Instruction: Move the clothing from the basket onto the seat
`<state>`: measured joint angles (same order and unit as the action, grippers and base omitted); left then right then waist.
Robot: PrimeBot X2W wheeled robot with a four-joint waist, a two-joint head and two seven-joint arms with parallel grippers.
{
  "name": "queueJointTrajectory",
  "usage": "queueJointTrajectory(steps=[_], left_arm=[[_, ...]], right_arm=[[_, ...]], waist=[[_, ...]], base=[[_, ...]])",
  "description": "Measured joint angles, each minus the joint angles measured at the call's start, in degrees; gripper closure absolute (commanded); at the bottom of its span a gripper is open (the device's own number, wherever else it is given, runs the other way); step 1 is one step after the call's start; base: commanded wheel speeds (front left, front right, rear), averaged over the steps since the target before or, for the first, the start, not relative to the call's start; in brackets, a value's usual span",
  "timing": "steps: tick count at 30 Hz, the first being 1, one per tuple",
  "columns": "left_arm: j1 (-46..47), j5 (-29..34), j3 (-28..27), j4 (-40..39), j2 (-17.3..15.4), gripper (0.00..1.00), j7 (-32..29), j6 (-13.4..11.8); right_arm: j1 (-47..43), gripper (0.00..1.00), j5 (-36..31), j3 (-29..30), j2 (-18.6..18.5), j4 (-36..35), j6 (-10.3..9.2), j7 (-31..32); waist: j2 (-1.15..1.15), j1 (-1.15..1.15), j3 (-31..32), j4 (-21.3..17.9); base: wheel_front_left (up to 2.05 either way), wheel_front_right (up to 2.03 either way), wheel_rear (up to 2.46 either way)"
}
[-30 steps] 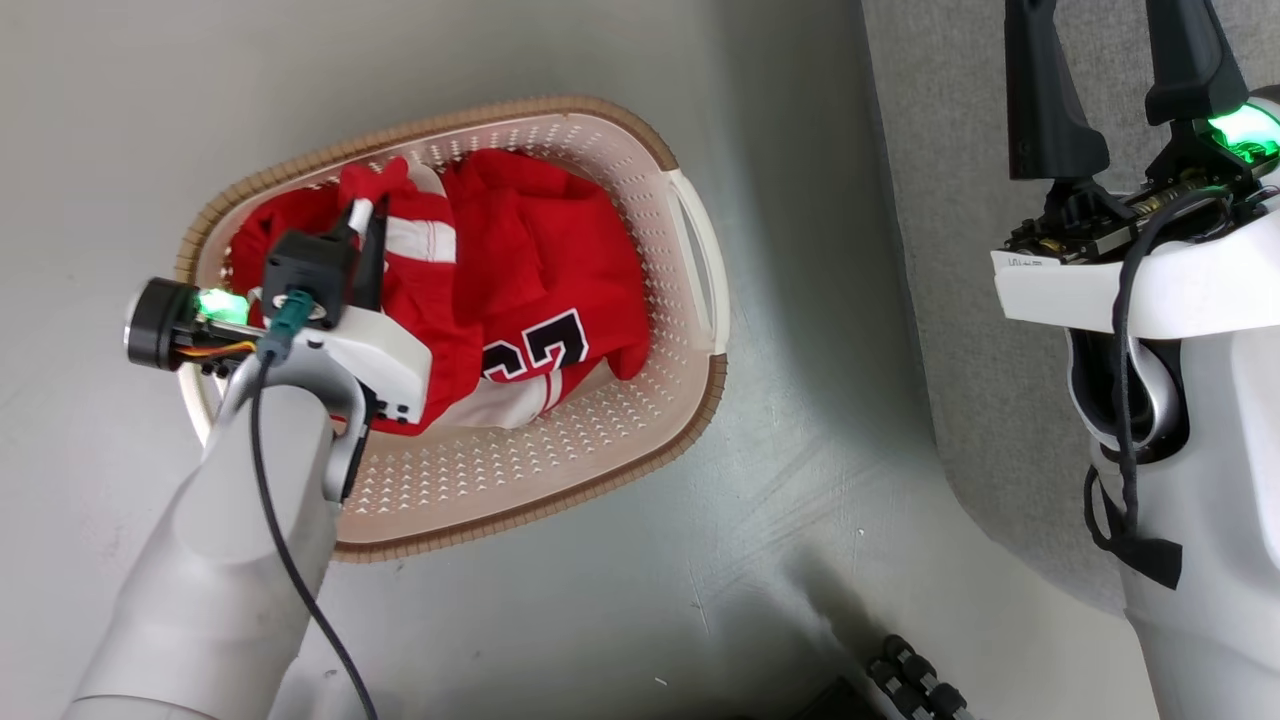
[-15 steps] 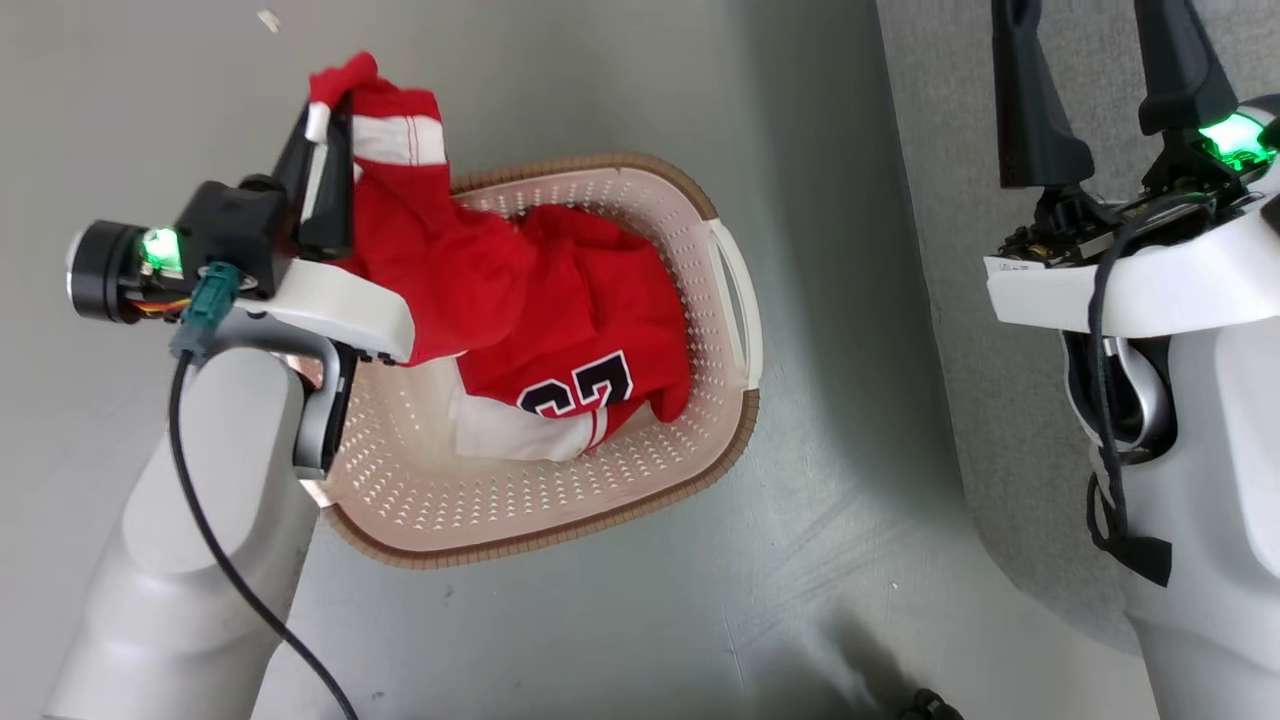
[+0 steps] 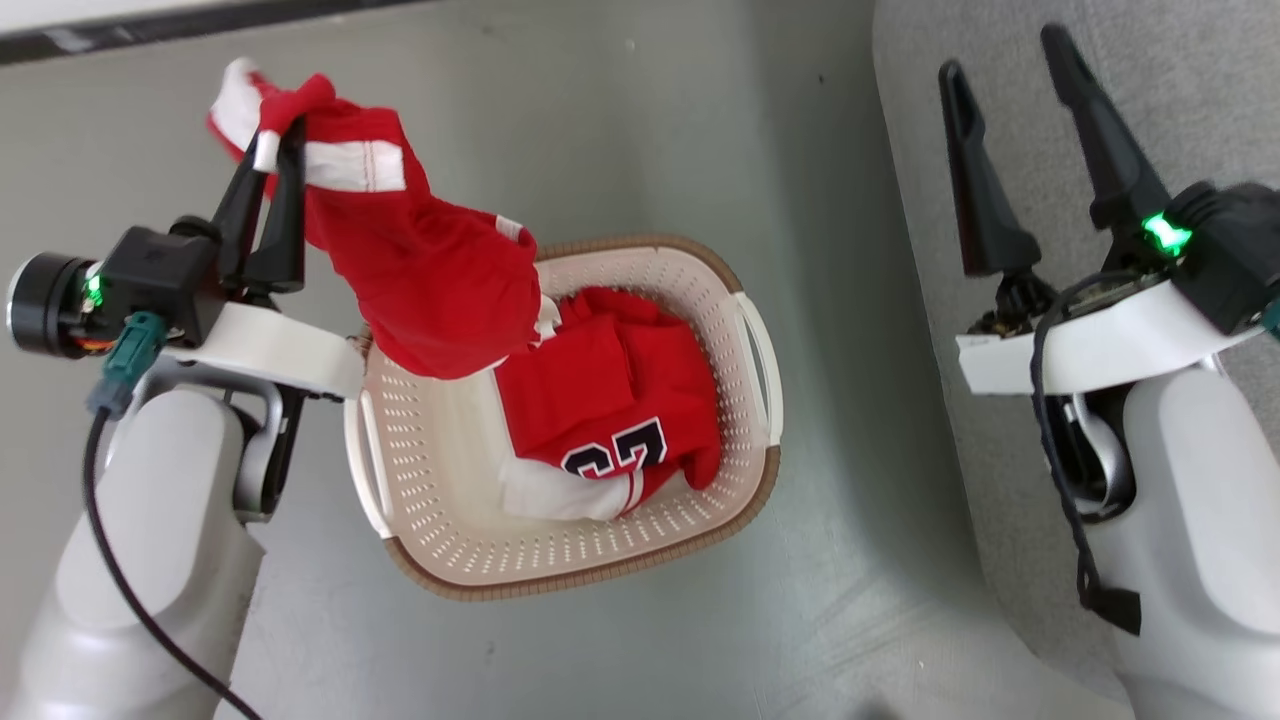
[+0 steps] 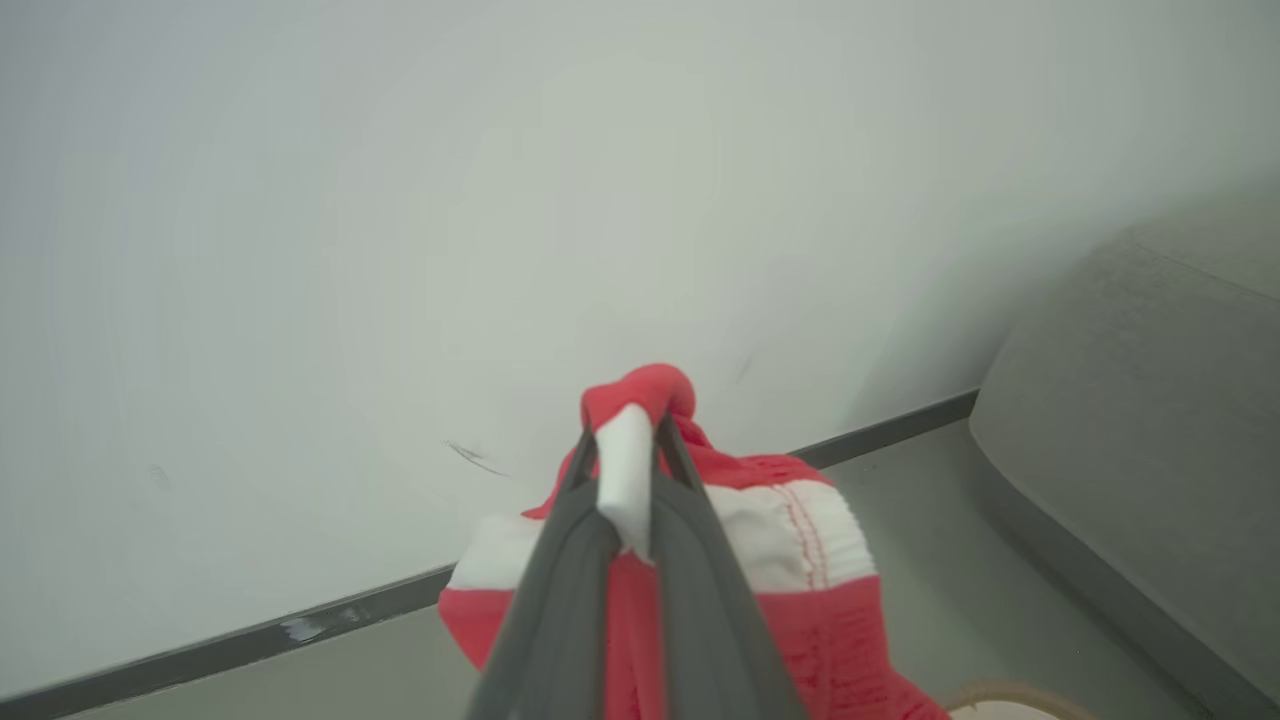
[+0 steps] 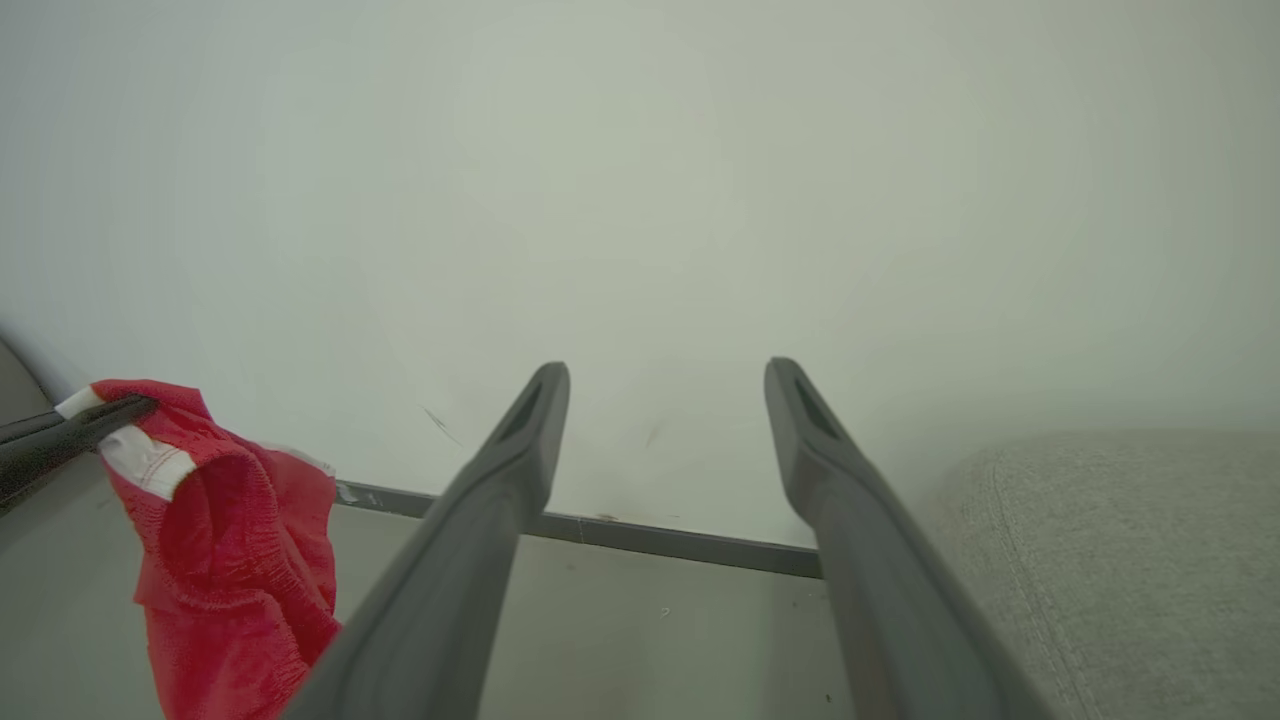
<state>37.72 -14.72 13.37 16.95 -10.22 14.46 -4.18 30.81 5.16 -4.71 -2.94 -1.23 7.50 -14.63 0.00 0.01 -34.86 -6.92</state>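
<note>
Head view: the left gripper (image 3: 268,160) is clamped tight on the white-banded edge of the held garment (image 3: 430,300). It holds the garment high, above and to the left of the basket (image 3: 560,585), so that the hanging cloth clears the rim. The numbered jersey (image 3: 620,420) lies crumpled in the basket, which stands on the floor (image 3: 620,120). The seat (image 3: 1180,120) lies to the right, well apart from the held garment and bare where visible. The right gripper (image 3: 998,52) hovers over the seat with jaws spread wide, holding nothing.

Left wrist view: the two fingers meet on a pinch of red and white cloth, and the rest of the garment droops below them. The seat's rounded corner sits at the right, under the wall (image 4: 500,200).

Right wrist view: the jaws stand fully apart and empty. The held garment dangles at the far left, with the seat's edge at the lower right.
</note>
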Motion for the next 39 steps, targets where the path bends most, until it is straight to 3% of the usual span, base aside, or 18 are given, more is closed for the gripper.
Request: queueJointTrajectory(steps=[14,29,39], left_arm=[[-5.0,-2.5,-1.1,-2.2,-2.9,1.0,-1.1,2.9],[-5.8,-2.9,3.3,-5.8,-3.9,1.0,-6.4,6.9],[-6.7,-3.8,7.9,-10.3,-2.8,1.0,-10.5,9.3]], right_arm=[[-7.3,0.0,-1.1,-3.9,-0.8,4.3,0.0,0.0],[-15.2,0.0,-0.6,-8.2,-1.3,9.0,0.01,0.0],[-19.0,0.0,2.2,-17.2,-4.1,12.3,0.01,0.0]], waist=[[0.0,0.0,10.8,2.5],[0.0,0.0,22.0,4.8],[0.0,0.0,28.8,6.0]], base=[[0.0,0.0,0.0],[0.0,0.0,0.0],[0.0,0.0,0.0]])
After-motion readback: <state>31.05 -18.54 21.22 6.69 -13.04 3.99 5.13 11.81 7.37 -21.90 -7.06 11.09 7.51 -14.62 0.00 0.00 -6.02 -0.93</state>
